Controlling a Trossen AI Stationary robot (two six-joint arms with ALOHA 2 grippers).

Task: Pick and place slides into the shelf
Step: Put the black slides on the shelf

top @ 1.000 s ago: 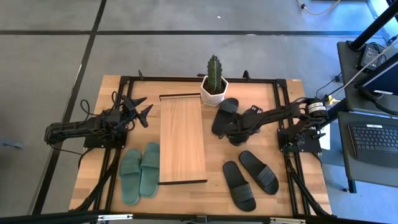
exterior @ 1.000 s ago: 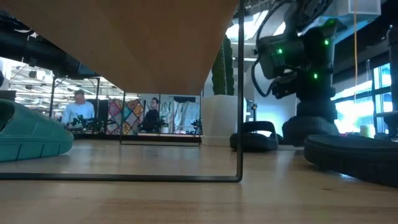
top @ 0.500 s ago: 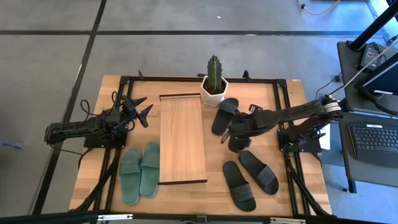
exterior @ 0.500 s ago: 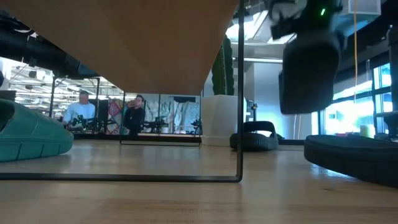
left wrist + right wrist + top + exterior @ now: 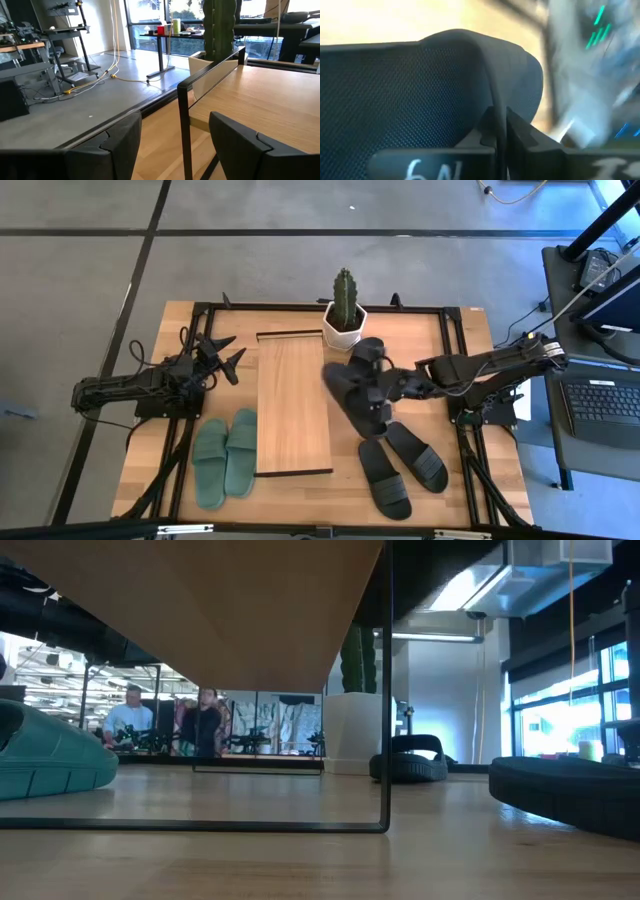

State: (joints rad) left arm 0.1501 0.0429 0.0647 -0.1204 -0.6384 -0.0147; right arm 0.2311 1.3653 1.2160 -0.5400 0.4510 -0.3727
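Along the near edge of the wooden surface (image 5: 480, 480), toward the right corner, lies a pair of black open-toe slide sandals (image 5: 403, 464), side by side and angled. Toward the near left corner lies a pair of muted green slide sandals (image 5: 225, 457), just beside the left long edge of the low shelf with a light wooden plank top and thin black metal frame (image 5: 292, 402), which runs from near to far across the middle of the surface. In the low view the green pair (image 5: 50, 765) shows at the left and the shelf's plank (image 5: 240, 610) fills the top.

Right of the shelf, about midway between near and far edges, the right tool (image 5: 384, 396) has its fingers (image 5: 520, 142) pressed together on the strap of a black slide sandal (image 5: 352, 394), held lifted just beside the shelf's right long edge. The right wrist view shows that strap (image 5: 470, 65) pinched between the dark fingers.

Farther back, the other black slide sandal (image 5: 368, 350) rests on the surface, touching or nearly touching the white pot holding a green cactus (image 5: 345, 315) at the shelf's far right corner.

At the left edge, the left tool (image 5: 226, 354) waits above the surface with its fingers (image 5: 120, 145) spread apart, holding nothing, facing the shelf's far left corner.

Beyond the surface, people (image 5: 205, 720) stand in the room.
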